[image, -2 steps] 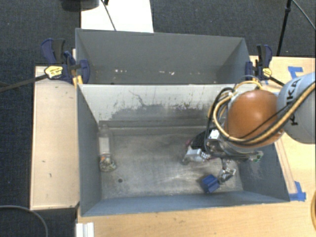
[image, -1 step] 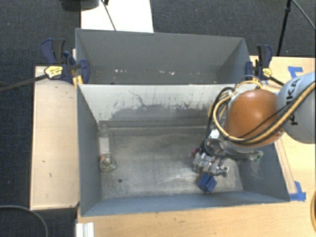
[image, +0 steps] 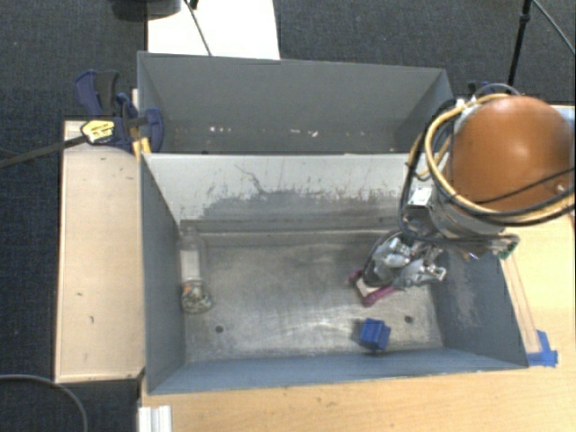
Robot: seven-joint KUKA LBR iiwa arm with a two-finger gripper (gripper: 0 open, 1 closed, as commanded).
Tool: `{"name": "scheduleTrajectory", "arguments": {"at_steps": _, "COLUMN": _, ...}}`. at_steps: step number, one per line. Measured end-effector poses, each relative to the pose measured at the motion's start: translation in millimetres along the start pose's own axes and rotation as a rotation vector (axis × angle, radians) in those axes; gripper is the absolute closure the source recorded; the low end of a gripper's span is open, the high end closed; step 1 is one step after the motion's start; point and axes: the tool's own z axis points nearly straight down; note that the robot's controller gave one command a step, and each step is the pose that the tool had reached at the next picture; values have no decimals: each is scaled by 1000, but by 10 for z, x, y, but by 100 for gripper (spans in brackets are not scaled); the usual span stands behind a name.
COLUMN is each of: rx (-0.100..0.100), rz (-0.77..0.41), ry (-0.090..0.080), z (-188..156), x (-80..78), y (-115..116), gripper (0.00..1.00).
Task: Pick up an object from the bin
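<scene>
The hand (image: 397,268) sits over a magenta-and-white piece (image: 369,288) at the bin's (image: 270,187) right; its opening cannot be told; a blue block (image: 371,334) lies nearby.

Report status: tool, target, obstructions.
Tool low in the bin, right side, over a purple-and-white item. Blue block nearby, apart from it. Clear piece far left, out of the way.

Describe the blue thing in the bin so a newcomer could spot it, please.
In the grey bin, look right, at the near edge. Below the gripper lies a small blocky blue thing; the neighbouring thing at the gripper is purple and white.
</scene>
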Motion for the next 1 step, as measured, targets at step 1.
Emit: {"name": "scheduleTrajectory", "arguments": {"at_steps": 1, "rx": -7, "rz": 4, "ry": 5, "z": 45, "x": 11, "y": 9, "gripper": 0}}
